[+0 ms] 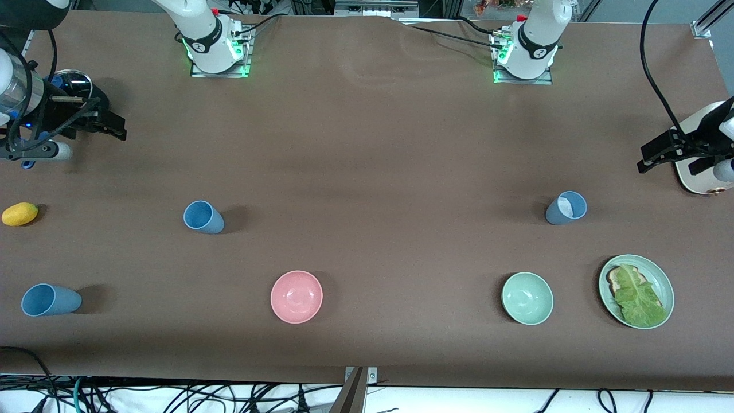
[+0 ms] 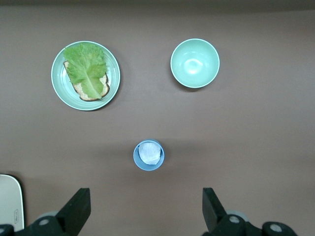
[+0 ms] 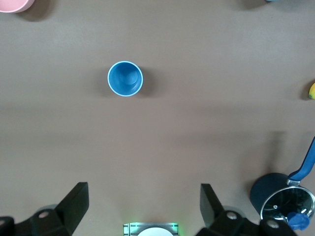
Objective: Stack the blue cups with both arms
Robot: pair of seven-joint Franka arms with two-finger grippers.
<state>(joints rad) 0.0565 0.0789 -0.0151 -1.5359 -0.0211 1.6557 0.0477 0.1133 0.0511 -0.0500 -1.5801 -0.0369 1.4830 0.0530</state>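
Cup (image 2: pixel 149 155) whitish inside; front view shows three.

3 cups (image 1: pixel 204 217) (image 1: pixel 50 300) (image 1: pixel 566 207) upright on surface (image 1: pixel 367 143), well apart; 2 at right arm's end. Bowls (image 1: pixel 296 296) (image 1: pixel 527 298) nearer cam, plate (image 1: pixel 636 291) beside one.

Robotics lab: arm bases (image 1: pixel 217 45) bolted to brown-covered table (image 1: pixel 367 143), loose cables (image 1: pixel 172 396) along table's edge.

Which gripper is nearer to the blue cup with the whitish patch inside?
The left gripper. It hangs open above the table at its own arm's end, close to that cup. The right gripper waits open at the right arm's end.
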